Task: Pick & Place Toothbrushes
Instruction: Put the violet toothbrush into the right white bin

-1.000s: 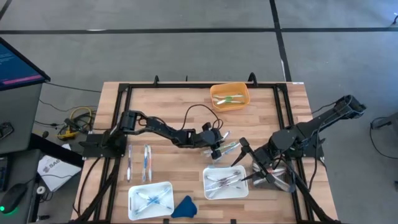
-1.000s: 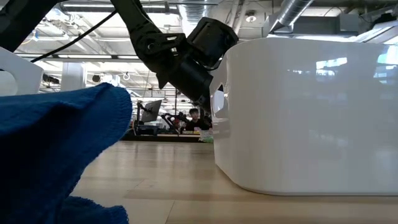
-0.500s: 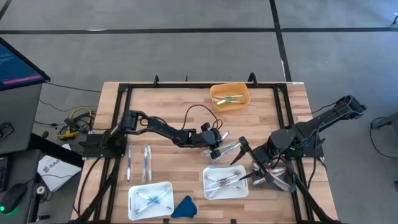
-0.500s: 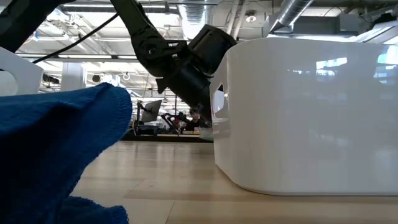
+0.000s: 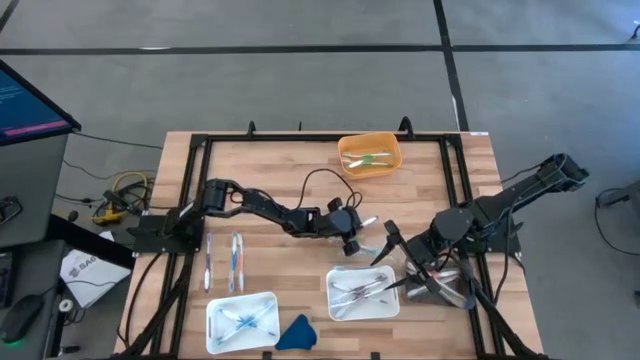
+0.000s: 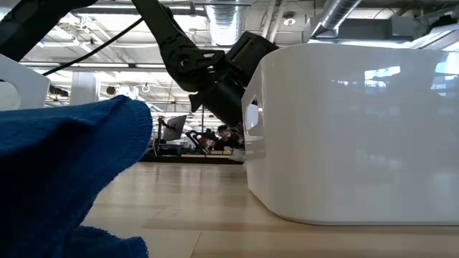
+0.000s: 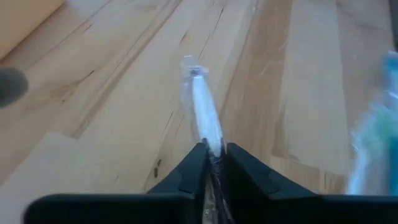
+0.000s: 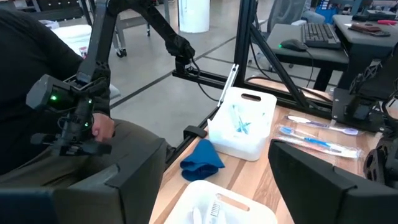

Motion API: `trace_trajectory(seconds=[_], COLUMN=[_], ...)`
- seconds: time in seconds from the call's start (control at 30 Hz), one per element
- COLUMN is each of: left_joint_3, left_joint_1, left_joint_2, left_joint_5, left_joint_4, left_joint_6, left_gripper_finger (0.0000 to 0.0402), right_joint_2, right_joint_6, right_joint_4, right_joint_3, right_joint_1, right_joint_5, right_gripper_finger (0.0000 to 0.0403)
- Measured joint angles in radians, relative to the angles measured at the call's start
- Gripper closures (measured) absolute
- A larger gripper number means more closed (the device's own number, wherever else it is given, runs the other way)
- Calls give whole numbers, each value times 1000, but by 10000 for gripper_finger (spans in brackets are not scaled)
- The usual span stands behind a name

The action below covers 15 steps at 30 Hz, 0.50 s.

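My left gripper (image 5: 352,232) (image 7: 211,149) reaches out to mid-table and is shut on a clear-wrapped white toothbrush (image 7: 198,99). Just beside it on the wood lie more toothbrushes (image 5: 370,240), one of them teal (image 7: 367,155). My right gripper (image 5: 392,248) (image 8: 221,186) hangs open above the right white tray (image 5: 362,293), which holds several toothbrushes. Three wrapped toothbrushes (image 5: 222,262) lie flat on the table at the left. The left white tray (image 5: 241,320) holds blue ones. In the low view the left gripper (image 6: 222,82) shows behind the tray wall (image 6: 358,129). My left gripper pinches the near end of the wrapped toothbrush (image 7: 209,138) between its two fingertips. The fingers come slanting down from the table's left and lie along the brush. The brush runs straight on ahead of them, low over the wood; whether it rests there I cannot tell.
An orange bin (image 5: 369,155) with toothbrushes stands at the far edge. A blue cloth (image 5: 295,332) lies at the near edge between the trays. A black frame (image 5: 200,150) borders the table, and a black cable (image 5: 315,180) loops over it. A person (image 8: 68,130) sits past the near edge.
My left gripper has sunk toward the table.
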Motion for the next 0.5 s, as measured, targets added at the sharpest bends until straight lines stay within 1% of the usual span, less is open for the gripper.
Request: trace_trajectory(seconds=[0.1,0.13,0.37,0.5], left_joint_3=[0,0,-4,-9], left_joint_1=[0,0,-8,-33], left_joint_2=[0,0,-28,-65], left_joint_5=[0,0,-12,-71], left_joint_4=[-6,-10,-30,-76], left_joint_6=[1,1,28,72], left_gripper_finger=[387,393,400,400], right_joint_2=[0,0,0,0], right_joint_6=[0,0,0,0], right_joint_4=[-2,-2,-1,-7], right_joint_3=[0,0,0,0], right_joint_1=[0,0,0,0], right_joint_5=[0,0,0,0], right_gripper_finger=[124,124,124,124])
